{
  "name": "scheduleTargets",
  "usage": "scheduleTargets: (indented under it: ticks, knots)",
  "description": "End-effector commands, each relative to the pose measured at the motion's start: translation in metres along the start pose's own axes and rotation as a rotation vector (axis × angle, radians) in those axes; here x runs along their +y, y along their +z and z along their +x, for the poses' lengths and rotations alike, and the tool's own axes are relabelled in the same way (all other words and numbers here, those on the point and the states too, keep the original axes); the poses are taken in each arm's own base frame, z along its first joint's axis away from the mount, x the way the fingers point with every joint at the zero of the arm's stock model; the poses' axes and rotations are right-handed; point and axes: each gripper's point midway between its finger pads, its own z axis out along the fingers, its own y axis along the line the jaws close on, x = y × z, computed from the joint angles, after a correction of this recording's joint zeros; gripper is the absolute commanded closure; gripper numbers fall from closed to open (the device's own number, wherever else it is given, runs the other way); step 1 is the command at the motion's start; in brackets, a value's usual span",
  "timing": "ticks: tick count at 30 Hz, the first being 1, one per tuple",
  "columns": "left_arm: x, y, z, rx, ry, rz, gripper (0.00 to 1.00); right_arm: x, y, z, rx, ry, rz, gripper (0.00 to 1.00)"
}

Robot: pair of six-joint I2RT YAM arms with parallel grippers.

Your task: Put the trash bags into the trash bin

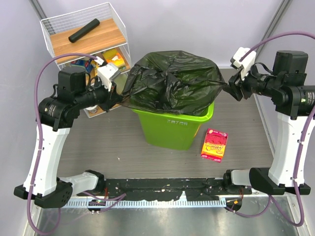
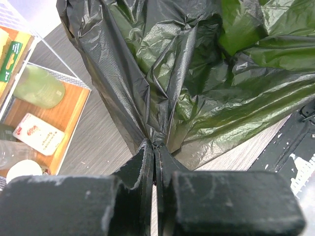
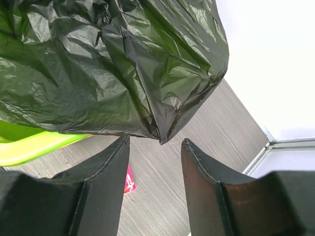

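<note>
Trash bags, seen here as one large black sheet of thin glossy film, lie draped over the mouth of the trash bin and spill past its rim on both sides. The film looks light, floppy and slippery, so it should bunch rather than hold shape; gathered edge folds are the place to pinch. The left gripper is clamped on such a fold at the left edge. The right gripper stands parted, the right corner just ahead of its fingers, unheld.

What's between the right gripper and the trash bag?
Nothing: in the right wrist view the right gripper stands open, the trash bag corner just off its tips, table showing behind.
</note>
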Motion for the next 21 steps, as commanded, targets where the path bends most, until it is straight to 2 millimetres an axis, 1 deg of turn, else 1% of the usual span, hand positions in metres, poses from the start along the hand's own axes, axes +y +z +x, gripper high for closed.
scheduleTargets:
  ticks: [1, 2, 3, 6, 7, 10, 11, 14, 15, 16, 18, 20, 21]
  knots:
    - [-0.006, -0.004, -0.016, -0.072, 0.016, 0.030, 0.93, 0.035, -0.022, -0.002, 0.001, 0.038, -0.072, 0.47]
    - [-0.007, -0.004, -0.016, -0.073, 0.016, 0.032, 0.93, 0.037, -0.025, -0.005, -0.011, 0.041, -0.069, 0.46]
    - [-0.006, -0.003, -0.017, -0.076, 0.012, 0.030, 0.93, 0.046, -0.023, -0.010, -0.026, 0.028, -0.105, 0.45]
    - [-0.005, -0.002, -0.016, -0.073, 0.002, 0.027, 0.93, 0.060, -0.024, -0.022, -0.068, 0.054, -0.161, 0.42]
    - [-0.004, -0.001, -0.016, -0.071, 0.000, 0.023, 0.94, 0.068, -0.024, -0.026, -0.084, 0.054, -0.192, 0.39]
    - [-0.001, 0.001, -0.017, -0.078, -0.018, 0.005, 1.00, 0.083, -0.020, -0.030, -0.102, 0.082, -0.268, 0.32]
    - [0.000, 0.001, -0.017, -0.078, -0.019, 0.002, 1.00, 0.089, -0.020, -0.034, -0.117, 0.084, -0.294, 0.30]
    - [0.000, 0.003, -0.014, -0.072, -0.032, 0.002, 1.00, 0.103, -0.014, -0.038, -0.138, 0.105, -0.358, 0.28]
    - [-0.002, 0.003, -0.013, -0.074, -0.036, 0.010, 1.00, 0.105, -0.012, -0.038, -0.147, 0.104, -0.365, 0.28]
    - [-0.003, 0.003, -0.011, -0.072, -0.038, 0.010, 1.00, 0.113, -0.010, -0.040, -0.151, 0.105, -0.397, 0.28]
    - [-0.004, 0.003, -0.009, -0.072, -0.043, 0.010, 1.00, 0.121, -0.005, -0.041, -0.151, 0.110, -0.431, 0.28]
    - [-0.003, 0.002, -0.007, -0.072, -0.046, 0.001, 1.00, 0.130, 0.003, -0.042, -0.145, 0.105, -0.465, 0.28]
    - [-0.002, 0.002, -0.008, -0.074, -0.043, -0.002, 1.00, 0.131, 0.009, -0.041, -0.138, 0.116, -0.469, 0.27]
